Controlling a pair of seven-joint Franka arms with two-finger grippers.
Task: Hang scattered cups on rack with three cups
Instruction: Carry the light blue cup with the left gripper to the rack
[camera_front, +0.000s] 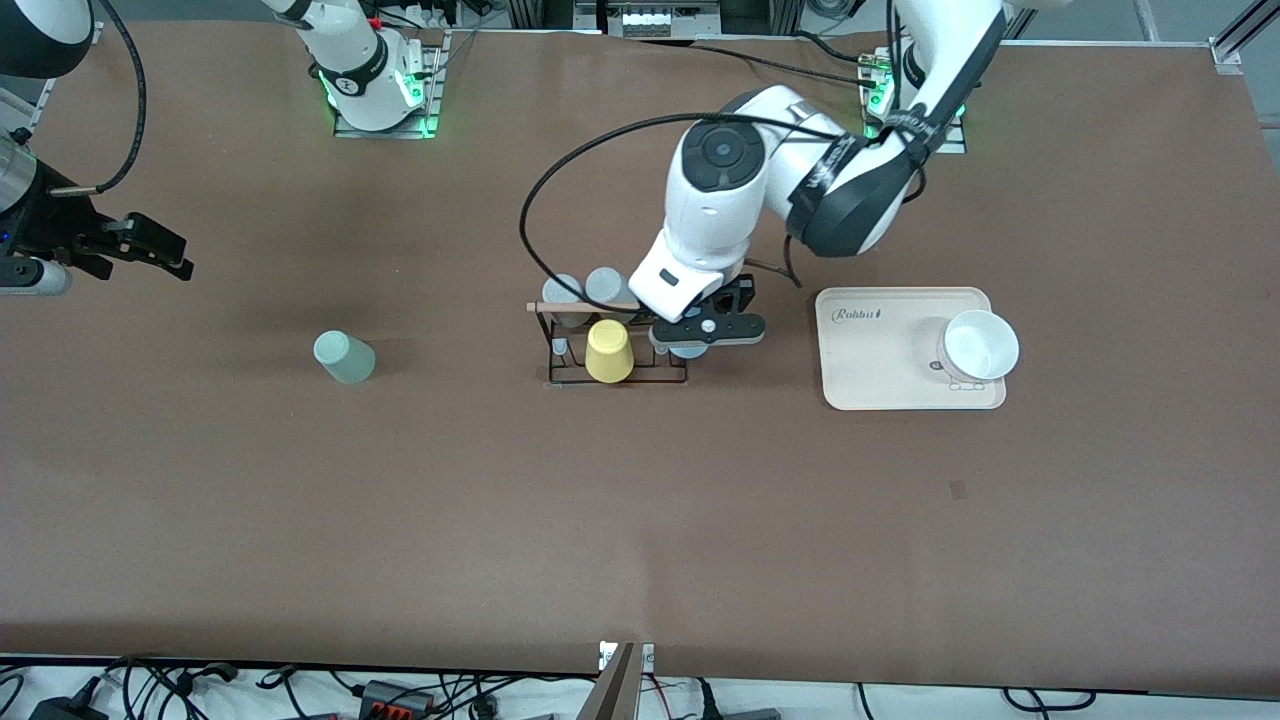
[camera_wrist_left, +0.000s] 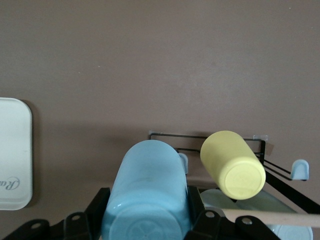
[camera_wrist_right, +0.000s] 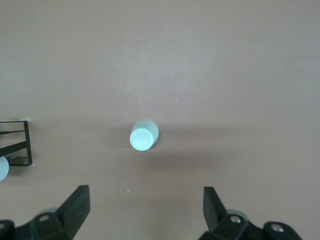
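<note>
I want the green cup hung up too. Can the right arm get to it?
Probably yes. The mint green cup stands alone on bare table toward the right arm's end, and the right gripper hangs open above with nothing between. The left gripper is busy holding the light blue cup at the rack.

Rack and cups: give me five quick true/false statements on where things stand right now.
1. The left gripper is shut on the light blue cup over the rack. True.
2. The mint green cup hangs on the rack. False: it stands on the table toward the right arm's end.
3. The right gripper holds a cup. False: its fingers are open and empty, above the mint green cup.
4. The yellow cup sits on the rack. True.
5. The white bowl sits on the rack. False: it is on the cream tray.
</note>
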